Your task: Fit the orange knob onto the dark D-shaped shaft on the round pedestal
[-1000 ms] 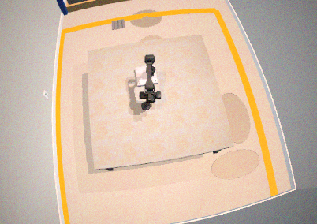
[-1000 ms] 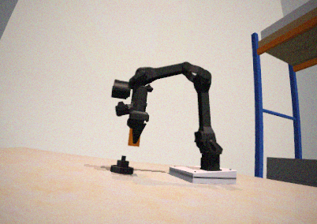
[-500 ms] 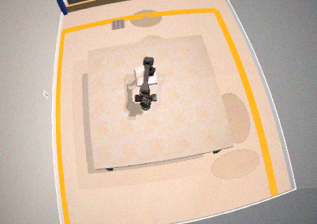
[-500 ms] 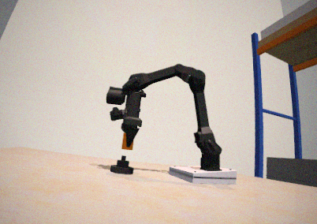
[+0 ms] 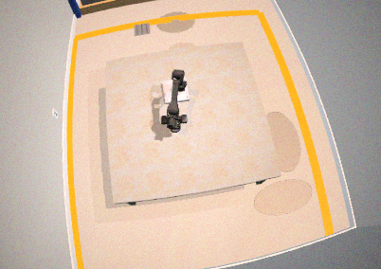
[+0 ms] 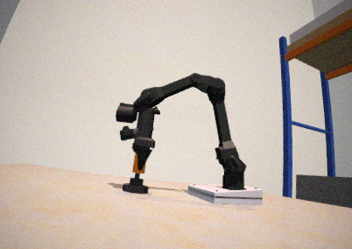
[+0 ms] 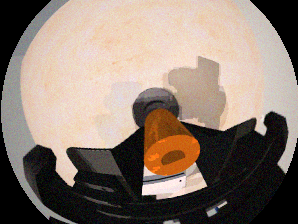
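The orange knob (image 6: 137, 168) (image 7: 170, 131) is upright between the fingers of my gripper (image 6: 141, 163) (image 7: 163, 128), which is shut on it. In the exterior view the knob's lower end is right at the top of the dark shaft (image 6: 137, 176); whether they touch or the shaft tip is inside the hole, I cannot tell. A short length of shaft shows between the knob and the round pedestal (image 6: 136, 188) (image 7: 140, 107). In the wrist view the knob covers the shaft and part of the pedestal. The shaft's flat side is hidden. In the top view the arm covers the knob and pedestal.
The arm's white base plate (image 5: 167, 97) (image 6: 238, 198) stands on the table (image 5: 213, 149) (image 6: 88, 221), to the right of the pedestal in the exterior view. A blue and orange rack (image 6: 286, 116) stands beyond the table.
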Controlling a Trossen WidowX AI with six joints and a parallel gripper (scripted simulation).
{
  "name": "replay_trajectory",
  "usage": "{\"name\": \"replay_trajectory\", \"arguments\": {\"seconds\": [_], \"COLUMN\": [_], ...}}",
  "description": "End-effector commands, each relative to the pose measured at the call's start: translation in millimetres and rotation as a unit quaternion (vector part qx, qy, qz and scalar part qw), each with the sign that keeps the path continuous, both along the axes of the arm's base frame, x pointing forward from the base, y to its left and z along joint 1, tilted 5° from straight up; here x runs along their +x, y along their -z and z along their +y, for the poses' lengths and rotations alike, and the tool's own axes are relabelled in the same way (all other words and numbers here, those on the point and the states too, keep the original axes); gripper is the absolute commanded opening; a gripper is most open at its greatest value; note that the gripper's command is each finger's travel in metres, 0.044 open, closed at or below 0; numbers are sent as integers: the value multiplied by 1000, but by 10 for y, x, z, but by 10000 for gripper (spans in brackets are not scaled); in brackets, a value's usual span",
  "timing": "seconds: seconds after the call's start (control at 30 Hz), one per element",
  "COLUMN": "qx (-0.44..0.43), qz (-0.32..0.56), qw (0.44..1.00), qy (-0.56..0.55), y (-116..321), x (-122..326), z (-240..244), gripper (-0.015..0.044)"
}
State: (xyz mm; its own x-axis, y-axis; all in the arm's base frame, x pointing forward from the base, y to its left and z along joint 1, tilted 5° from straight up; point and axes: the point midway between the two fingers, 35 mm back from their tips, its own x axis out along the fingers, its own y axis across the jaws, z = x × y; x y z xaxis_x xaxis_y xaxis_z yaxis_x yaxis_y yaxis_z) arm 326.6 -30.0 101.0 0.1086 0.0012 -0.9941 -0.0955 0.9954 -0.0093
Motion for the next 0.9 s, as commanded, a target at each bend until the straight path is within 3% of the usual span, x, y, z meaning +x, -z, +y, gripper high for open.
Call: {"name": "replay_trajectory", "arguments": {"seconds": [0.0,0.87], "qx": [2,2], "qz": [-5,-6], "qw": [1000,1000], "qy": [-1,0], "y": [16,-9], "x": [12,49], "z": [4,13], "gripper": [0,0]}}
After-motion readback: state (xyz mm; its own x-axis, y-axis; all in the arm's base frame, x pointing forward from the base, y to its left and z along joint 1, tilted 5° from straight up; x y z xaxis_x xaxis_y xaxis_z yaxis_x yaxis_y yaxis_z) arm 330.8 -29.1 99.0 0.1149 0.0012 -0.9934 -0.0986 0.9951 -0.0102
